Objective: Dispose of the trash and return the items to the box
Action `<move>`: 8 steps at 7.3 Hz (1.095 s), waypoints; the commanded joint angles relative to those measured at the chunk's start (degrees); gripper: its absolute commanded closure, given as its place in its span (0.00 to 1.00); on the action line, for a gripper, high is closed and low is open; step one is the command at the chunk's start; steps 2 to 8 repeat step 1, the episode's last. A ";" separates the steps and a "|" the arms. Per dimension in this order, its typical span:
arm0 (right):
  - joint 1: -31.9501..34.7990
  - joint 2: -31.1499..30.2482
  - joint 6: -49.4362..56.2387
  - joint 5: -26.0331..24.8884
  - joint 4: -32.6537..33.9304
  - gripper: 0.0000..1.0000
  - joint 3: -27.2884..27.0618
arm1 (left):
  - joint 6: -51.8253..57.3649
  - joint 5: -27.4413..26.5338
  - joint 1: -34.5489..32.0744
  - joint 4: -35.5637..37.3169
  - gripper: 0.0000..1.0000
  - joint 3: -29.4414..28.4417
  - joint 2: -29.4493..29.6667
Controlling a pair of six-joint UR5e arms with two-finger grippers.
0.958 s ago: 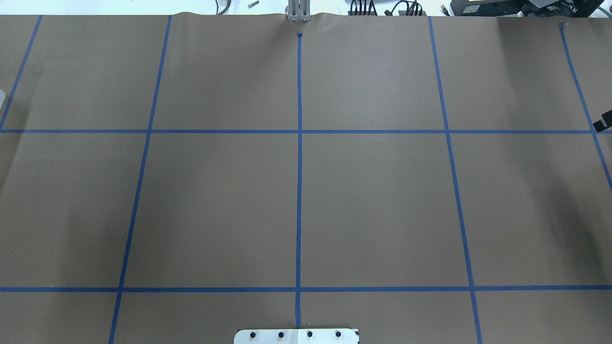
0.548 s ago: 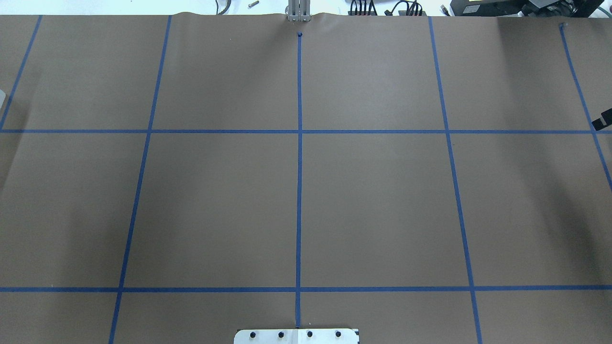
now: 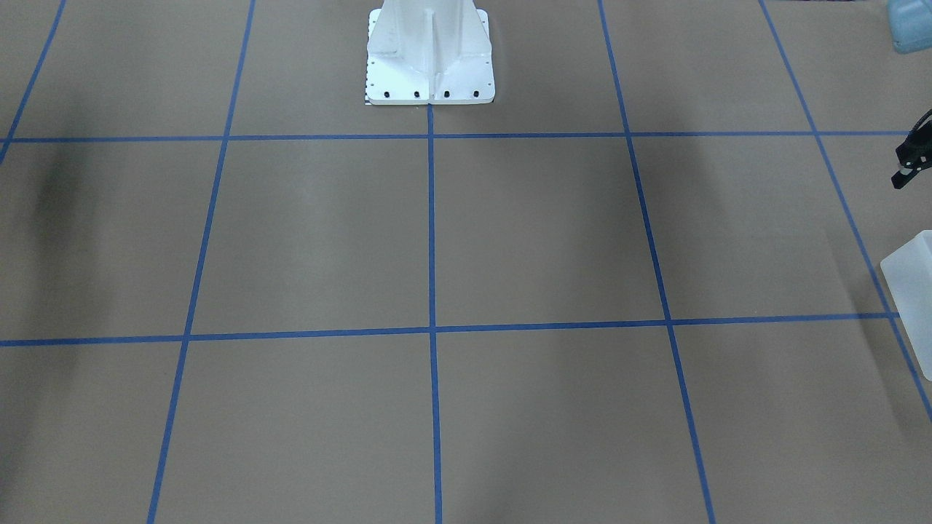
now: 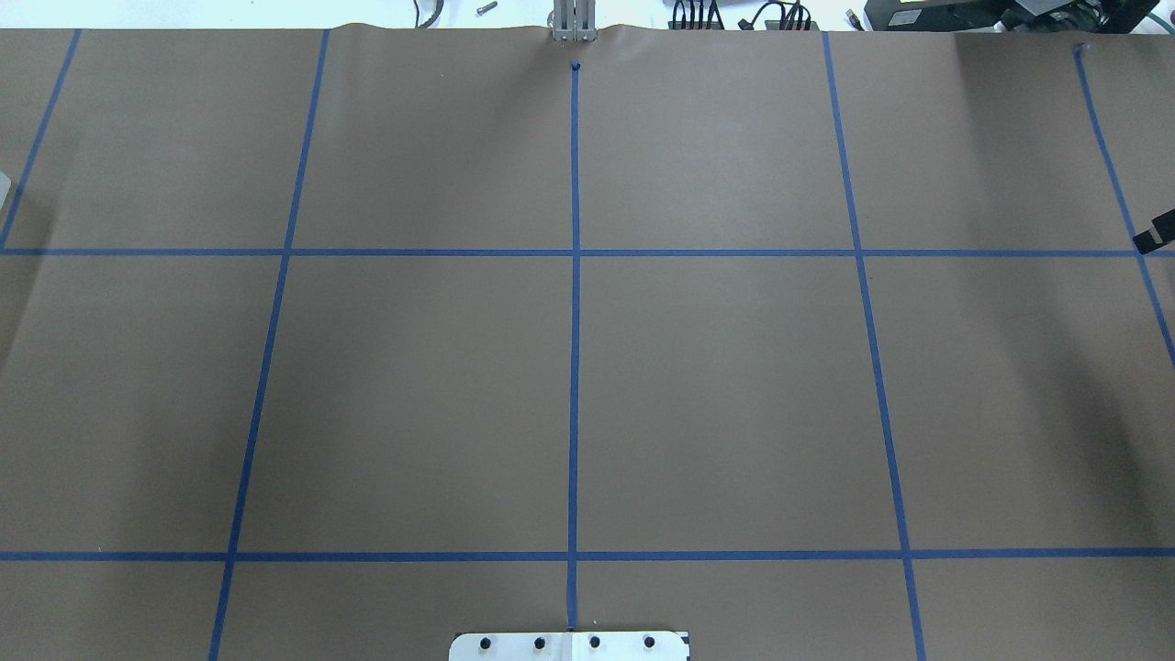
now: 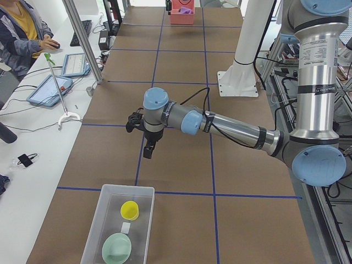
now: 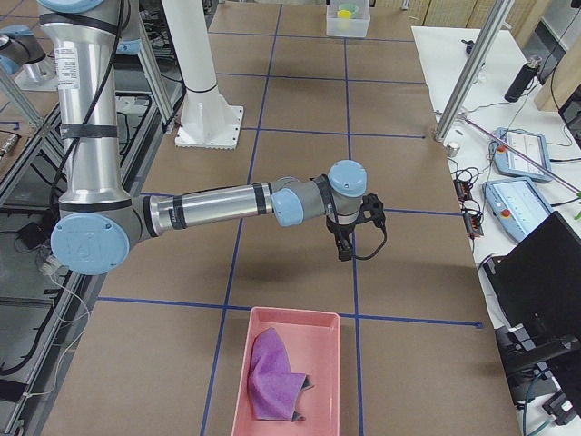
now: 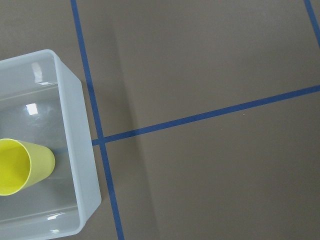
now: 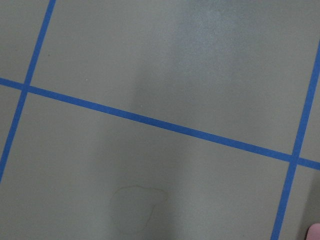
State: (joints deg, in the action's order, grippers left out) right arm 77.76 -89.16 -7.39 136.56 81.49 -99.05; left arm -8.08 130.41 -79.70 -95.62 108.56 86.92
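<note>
The frosted-white box [image 5: 107, 220] stands at the table's left end. In it are the yellow cup [image 5: 130, 210] and the mint-green bowl [image 5: 116, 248]. The left wrist view shows the box's wall [image 7: 75, 145] and the cup [image 7: 20, 165] inside. The purple-grey cloth [image 6: 272, 377] lies in a pink tray [image 6: 322, 363] at the right end. My left gripper [image 5: 147, 154] hangs above the table short of the box, holding nothing. My right gripper [image 6: 343, 256] hangs short of the pink tray, holding nothing. I cannot tell how their jaws stand.
The brown table carries a blue tape grid [image 4: 576, 252]. The white robot base [image 3: 429, 58] stands at the near middle. A box corner [image 3: 910, 291] and the left gripper's tip [image 3: 900, 182] show at the front view's right edge. Operators' tablets [image 5: 49, 88] lie on the far side bench.
The dark tip of the right gripper at the overhead view's right edge has crept very slightly inward. Nothing else differs.
</note>
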 commanded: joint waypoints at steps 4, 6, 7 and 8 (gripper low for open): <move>0.64 -0.40 0.01 0.46 -0.02 0.00 -0.27 | -0.10 0.11 -0.02 -0.01 0.01 0.07 0.17; 0.64 -0.40 0.01 0.46 -0.02 0.00 -0.27 | -0.10 0.11 -0.02 -0.01 0.01 0.07 0.17; 0.64 -0.40 0.01 0.46 -0.02 0.00 -0.27 | -0.10 0.11 -0.02 -0.01 0.01 0.07 0.17; 0.64 -0.40 0.01 0.46 -0.02 0.00 -0.27 | -0.10 0.11 -0.02 -0.01 0.01 0.07 0.17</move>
